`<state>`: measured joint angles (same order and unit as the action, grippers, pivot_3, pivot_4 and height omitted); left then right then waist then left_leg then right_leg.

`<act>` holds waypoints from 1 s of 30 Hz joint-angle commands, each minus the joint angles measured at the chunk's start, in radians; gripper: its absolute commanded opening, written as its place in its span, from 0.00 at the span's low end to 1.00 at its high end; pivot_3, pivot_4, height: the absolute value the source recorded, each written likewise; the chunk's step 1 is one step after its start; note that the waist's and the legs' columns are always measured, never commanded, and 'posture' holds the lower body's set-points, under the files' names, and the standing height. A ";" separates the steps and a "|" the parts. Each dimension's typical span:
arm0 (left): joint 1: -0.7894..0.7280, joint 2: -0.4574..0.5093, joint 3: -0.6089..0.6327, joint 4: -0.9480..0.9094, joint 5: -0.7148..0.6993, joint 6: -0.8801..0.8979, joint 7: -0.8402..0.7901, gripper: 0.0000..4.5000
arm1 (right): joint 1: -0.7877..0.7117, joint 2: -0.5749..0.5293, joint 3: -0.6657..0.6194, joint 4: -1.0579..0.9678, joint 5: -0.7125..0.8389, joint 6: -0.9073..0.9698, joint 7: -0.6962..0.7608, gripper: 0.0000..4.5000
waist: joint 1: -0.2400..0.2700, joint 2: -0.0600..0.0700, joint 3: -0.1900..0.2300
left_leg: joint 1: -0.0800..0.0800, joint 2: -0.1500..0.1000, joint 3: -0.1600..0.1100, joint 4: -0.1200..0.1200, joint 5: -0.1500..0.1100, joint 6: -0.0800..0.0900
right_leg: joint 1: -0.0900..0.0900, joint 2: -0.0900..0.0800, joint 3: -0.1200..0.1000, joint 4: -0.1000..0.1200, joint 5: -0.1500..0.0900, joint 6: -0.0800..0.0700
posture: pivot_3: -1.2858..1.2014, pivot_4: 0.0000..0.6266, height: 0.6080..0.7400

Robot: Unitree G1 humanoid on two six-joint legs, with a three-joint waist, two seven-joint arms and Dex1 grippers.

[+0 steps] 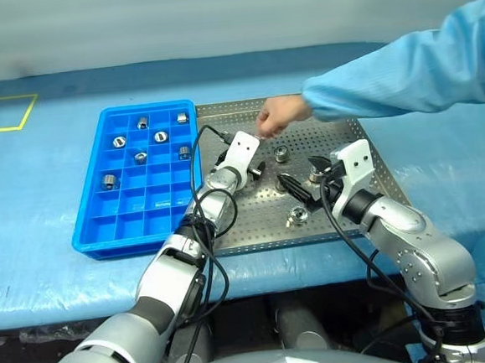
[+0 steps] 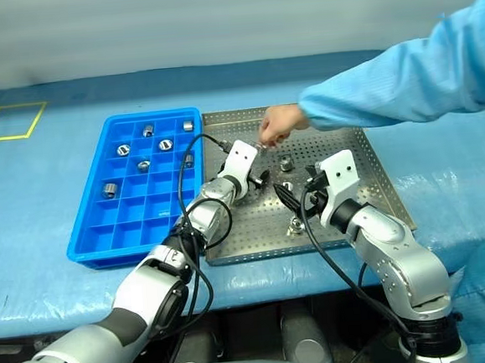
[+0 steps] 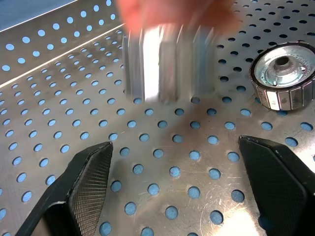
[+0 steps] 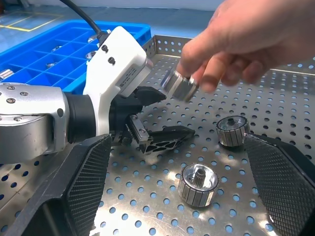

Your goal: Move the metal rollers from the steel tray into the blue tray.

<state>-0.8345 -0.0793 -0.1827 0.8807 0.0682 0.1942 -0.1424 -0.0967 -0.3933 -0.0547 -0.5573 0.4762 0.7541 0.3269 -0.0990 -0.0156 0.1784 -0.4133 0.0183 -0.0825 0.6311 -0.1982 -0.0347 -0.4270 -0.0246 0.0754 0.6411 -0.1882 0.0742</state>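
Observation:
The steel tray lies in the middle of the table, and four metal rollers sit on it. A person's hand holds another roller just above the tray, right in front of my left gripper. That gripper is open and empty, its fingers low over the perforated floor. My right gripper is open and empty too, hovering over the tray's near right part with two rollers ahead of it. The blue tray, left of the steel tray, holds several rollers in its far compartments.
The person's light blue sleeve reaches in from the right over the steel tray's far edge. A blue cover drapes the table, with yellow tape marks at the far left. My left arm's cable arcs over the blue tray's right wall.

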 commanded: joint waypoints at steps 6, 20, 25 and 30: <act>0.025 0.009 -0.009 -0.057 0.015 0.005 -0.041 0.99 | -0.020 -0.002 0.000 -0.011 -0.001 -0.006 0.005 1.00 | 0.001 0.000 0.000 | 0.000 0.000 0.000 0.000 0.000 0.000 | 0.000 0.000 0.000 0.000 0.000 0.000 | 0.47 0.24 1.00; 0.102 0.063 0.026 -0.267 -0.086 -0.029 -0.246 0.99 | -0.004 -0.005 -0.009 -0.019 -0.009 -0.007 -0.007 1.00 | -0.001 0.000 0.000 | 0.000 0.000 0.000 0.000 0.000 0.000 | 0.000 0.000 0.000 0.001 0.000 0.000 | 0.47 0.24 1.00; 0.191 0.157 -0.072 -0.498 -0.163 0.076 -0.578 0.99 | 0.014 -0.010 -0.009 -0.027 0.006 0.003 0.006 1.00 | -0.007 0.000 0.000 | 0.000 0.000 0.000 -0.001 0.000 0.000 | 0.000 0.000 0.000 0.001 0.000 -0.001 | 0.47 0.24 1.00; 0.251 0.282 -0.177 -0.631 -0.106 0.114 -0.697 0.99 | 0.060 -0.058 0.018 -0.038 -0.004 0.026 0.040 1.00 | -0.011 0.000 0.000 | 0.001 0.000 0.000 -0.001 0.000 0.000 | 0.000 0.000 0.001 0.002 -0.003 -0.005 | 0.47 0.24 1.00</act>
<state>-0.5899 0.1805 -0.3293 0.3196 -0.0649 0.3054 -0.8052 -0.0384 -0.4397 -0.0433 -0.5593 0.4737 0.7751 0.3597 -0.1098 -0.0151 0.1781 -0.4119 0.0186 -0.0816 0.6305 -0.1982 -0.0346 -0.4271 -0.0245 0.0769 0.6428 -0.1912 0.0690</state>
